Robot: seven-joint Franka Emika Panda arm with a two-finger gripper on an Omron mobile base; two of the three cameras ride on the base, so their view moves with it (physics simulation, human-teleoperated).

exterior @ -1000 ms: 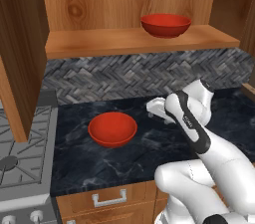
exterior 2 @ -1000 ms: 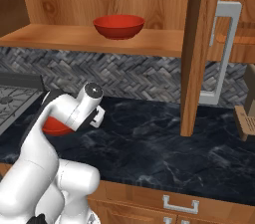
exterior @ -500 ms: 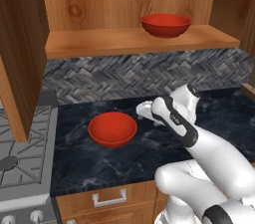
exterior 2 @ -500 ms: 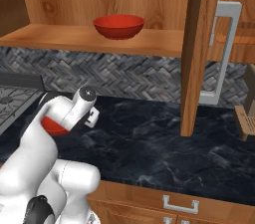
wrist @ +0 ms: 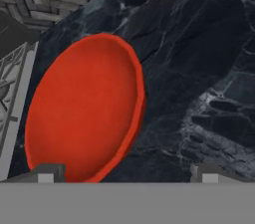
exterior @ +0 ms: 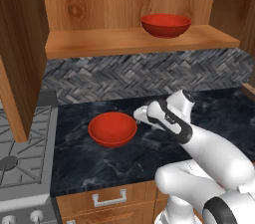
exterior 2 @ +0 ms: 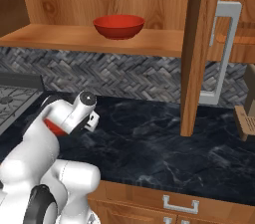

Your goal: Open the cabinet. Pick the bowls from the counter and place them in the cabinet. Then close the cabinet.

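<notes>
— Do we find any lettering, brand or number on anything here?

— No, we can read none. The red bowl point(exterior: 166, 24) on the cabinet shelf point(exterior: 134, 42) is plain, and so is the red bowl on the counter point(exterior: 112, 129).

— What about the stove knobs point(exterior: 36, 215) or the cabinet door point(exterior 2: 199, 44)?

— We see no marks on them. The door shows only wood grain, the counter point(exterior 2: 149, 138) only pale veins, and the drawer front point(exterior: 107, 199) carries just a bare handle.
</notes>
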